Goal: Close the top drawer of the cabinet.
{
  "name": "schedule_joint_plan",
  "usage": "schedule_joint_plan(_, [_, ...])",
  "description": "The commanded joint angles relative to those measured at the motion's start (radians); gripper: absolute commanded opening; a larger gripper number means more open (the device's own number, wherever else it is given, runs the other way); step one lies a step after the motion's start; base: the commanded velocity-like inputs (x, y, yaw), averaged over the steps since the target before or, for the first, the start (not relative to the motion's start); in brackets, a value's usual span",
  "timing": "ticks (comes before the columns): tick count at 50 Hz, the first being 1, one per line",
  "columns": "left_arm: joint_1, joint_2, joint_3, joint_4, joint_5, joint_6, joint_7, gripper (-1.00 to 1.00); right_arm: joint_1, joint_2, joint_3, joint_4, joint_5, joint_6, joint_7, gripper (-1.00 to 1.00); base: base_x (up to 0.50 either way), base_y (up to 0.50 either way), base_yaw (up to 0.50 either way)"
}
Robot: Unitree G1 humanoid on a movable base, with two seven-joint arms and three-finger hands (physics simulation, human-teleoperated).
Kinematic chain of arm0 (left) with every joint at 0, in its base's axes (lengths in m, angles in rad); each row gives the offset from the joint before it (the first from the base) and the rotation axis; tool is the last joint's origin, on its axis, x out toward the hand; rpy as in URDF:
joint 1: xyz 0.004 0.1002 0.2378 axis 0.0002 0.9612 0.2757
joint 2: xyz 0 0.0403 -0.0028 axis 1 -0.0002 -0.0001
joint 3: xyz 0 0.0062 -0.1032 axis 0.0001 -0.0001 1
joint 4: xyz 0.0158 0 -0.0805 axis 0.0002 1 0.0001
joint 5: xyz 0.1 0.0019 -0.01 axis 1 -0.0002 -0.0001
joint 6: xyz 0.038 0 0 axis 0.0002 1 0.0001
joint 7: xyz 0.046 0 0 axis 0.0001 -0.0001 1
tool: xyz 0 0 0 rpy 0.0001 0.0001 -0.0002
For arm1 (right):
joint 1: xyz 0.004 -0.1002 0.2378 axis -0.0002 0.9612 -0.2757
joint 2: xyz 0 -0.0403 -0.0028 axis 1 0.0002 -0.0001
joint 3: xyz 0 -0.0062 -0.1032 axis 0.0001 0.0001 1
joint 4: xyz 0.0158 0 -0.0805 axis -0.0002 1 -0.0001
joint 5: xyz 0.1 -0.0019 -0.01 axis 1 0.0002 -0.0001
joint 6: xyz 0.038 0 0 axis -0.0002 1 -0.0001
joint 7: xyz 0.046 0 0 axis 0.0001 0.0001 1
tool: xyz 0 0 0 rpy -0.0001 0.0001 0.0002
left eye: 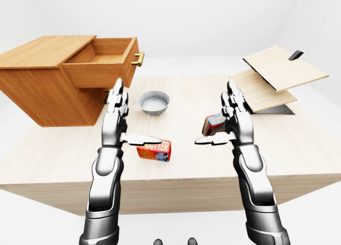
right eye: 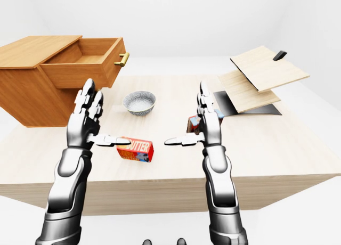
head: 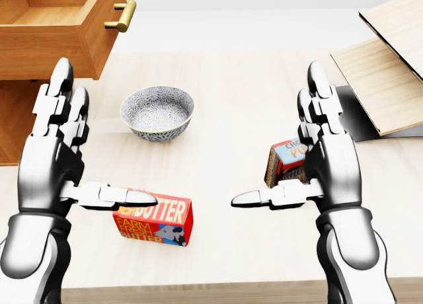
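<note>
The left hand [head: 49,152] and the right hand [head: 327,155] are both raised above the table [head: 238,106] with fingers spread, thumbs pointing inward, holding nothing. Between them lie a butter box [head: 155,221], a patterned bowl [head: 157,112] and, partly behind the right hand, a chocolate pudding box [head: 285,160]. The top drawer [left eye: 104,69] stands pulled out of the cabinet [left eye: 40,93] at the left-eye view's upper left, its brass handle [left eye: 139,58] well apart from the left hand.

You are facing a pale wooden table [left eye: 298,149] that is spreading under and beyond both hands. Past your right hand [left eye: 234,122], to its right, two light wood boards [left eye: 285,69] are leaning tilted over a dark flat base [left eye: 277,111]. Plain white walls [left eye: 213,16] are rising beyond the table, and a pale floor [left eye: 319,213] is showing below its edge, right of your right hand. Soft, even light is casting faint shadows.
</note>
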Motion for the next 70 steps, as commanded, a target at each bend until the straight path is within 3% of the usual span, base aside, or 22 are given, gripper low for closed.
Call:
schedule_joint_plan(1, [-0.060,0.015,0.011,-0.075,-0.013,0.000,0.002,1.00,-0.052,-0.007,-0.007,-0.075,0.013,0.000,0.004,1.00,0.00,0.00,0.00])
schedule_joint_plan(14, [-0.083,0.025,0.015,-0.072,-0.014,0.000,-0.007,1.00,-0.038,-0.005,0.002,-0.092,0.037,0.000,0.023,1.00,0.05,-0.03,0.00])
schedule_joint_plan(37, [-0.076,0.020,0.009,-0.082,-0.011,0.000,-0.009,1.00,-0.023,-0.002,0.006,-0.094,0.027,0.000,0.047,1.00,0.42,-0.06,0.00])
schedule_joint_plan(52, [-0.071,0.014,0.002,-0.075,-0.002,0.000,-0.008,1.00,-0.023,-0.002,0.003,-0.084,0.033,0.000,0.043,1.00,0.00,0.00,0.00])
schedule_joint_plan(55, [-0.086,0.026,-0.005,-0.047,0.041,0.000,-0.004,1.00,-0.026,-0.002,0.003,-0.081,0.033,0.000,0.041,1.00,0.00,0.00,0.00])
schedule_joint_plan(61, [-0.155,0.043,-0.032,0.072,0.259,0.000,0.075,1.00,-0.026,-0.001,0.006,-0.079,0.031,0.000,0.039,1.00,0.00,0.00,0.00])
schedule_joint_plan(70, [-0.275,0.079,-0.026,0.331,0.482,0.000,0.160,1.00,-0.028,-0.001,0.005,-0.080,0.030,0.000,0.037,1.00,0.00,0.00,0.00])
